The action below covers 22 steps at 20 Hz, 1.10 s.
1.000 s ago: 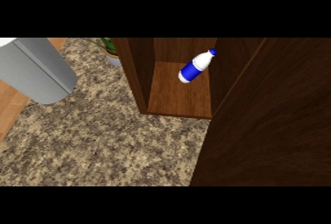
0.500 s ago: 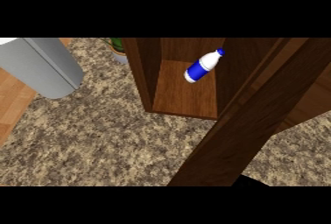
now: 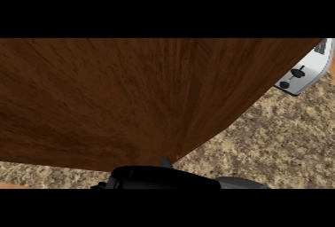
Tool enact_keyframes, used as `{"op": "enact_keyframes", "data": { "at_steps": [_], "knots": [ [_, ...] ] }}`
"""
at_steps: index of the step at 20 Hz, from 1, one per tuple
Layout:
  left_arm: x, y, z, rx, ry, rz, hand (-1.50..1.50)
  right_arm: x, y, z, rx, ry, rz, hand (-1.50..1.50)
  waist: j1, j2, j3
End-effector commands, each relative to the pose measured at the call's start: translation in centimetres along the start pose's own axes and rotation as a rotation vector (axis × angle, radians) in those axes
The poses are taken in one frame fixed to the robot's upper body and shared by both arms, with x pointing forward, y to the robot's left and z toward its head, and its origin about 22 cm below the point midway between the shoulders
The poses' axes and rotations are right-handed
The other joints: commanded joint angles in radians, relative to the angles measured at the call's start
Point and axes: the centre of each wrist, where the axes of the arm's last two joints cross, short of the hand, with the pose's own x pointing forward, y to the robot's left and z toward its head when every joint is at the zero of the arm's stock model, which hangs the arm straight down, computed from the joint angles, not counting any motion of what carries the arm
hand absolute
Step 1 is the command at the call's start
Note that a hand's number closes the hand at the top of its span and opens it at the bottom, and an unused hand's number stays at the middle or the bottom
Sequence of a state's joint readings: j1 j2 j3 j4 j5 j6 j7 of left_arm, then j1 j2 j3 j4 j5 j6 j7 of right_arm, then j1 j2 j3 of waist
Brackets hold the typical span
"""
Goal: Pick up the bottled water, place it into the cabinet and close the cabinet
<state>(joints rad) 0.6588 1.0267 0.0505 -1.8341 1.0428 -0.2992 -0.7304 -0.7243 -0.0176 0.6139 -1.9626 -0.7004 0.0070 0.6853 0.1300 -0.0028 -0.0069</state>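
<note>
Cabinet: a broad brown wooden surface [image 3: 131,97] filled most of the head view, from the top edge down to a slanting lower border; whether this was the door or a side wall could not be told.
Bottled water: not visible anywhere in the view; its place could not be told, since the wood covered everything behind it.
Counter: speckled tan stone [image 3: 274,142] showed at the lower right, and as a thin strip under the wood at the lower left.
Robot hand: a black shape [image 3: 160,177] sat at the bottom middle, just under the lower edge of the wood, with a small dark tip rising from it against the wood; which hand it was could not be told.
Hand state: the fingers were not visible, so how far open it was, and whether it had hold of anything, could not be told.
Forearm: a grey piece [image 3: 239,182] lay just right of the black shape.
Appliance: a silver-white corner with two dark knobs [image 3: 302,73] stood at the upper right, on the counter beside the wood.
</note>
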Motion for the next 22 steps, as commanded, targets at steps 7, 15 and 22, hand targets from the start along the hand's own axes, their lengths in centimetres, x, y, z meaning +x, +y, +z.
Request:
{"op": "enact_keyframes", "data": {
  "at_steps": [7, 15, 22],
  "knots": [
    [3.3, 2.5, 4.0, 0.032, 0.008, -0.001, -1.5, 1.0, -4.7, -5.5, -0.047, 0.088, -0.179, 1.5, -0.059, -0.001, 0.007],
    [3.8, 2.4, 6.9, 0.088, 0.0, -0.017, -1.5, -3.0, -11.5, -2.1, -0.098, 0.105, -0.267, 1.5, -0.097, 0.002, 0.008],
    [3.5, 2.6, 7.0, 0.089, -0.012, -0.022, -1.5, -3.2, -16.8, -0.3, -0.236, 0.036, -0.273, 1.5, -0.104, 0.005, 0.007]
  ]
}}
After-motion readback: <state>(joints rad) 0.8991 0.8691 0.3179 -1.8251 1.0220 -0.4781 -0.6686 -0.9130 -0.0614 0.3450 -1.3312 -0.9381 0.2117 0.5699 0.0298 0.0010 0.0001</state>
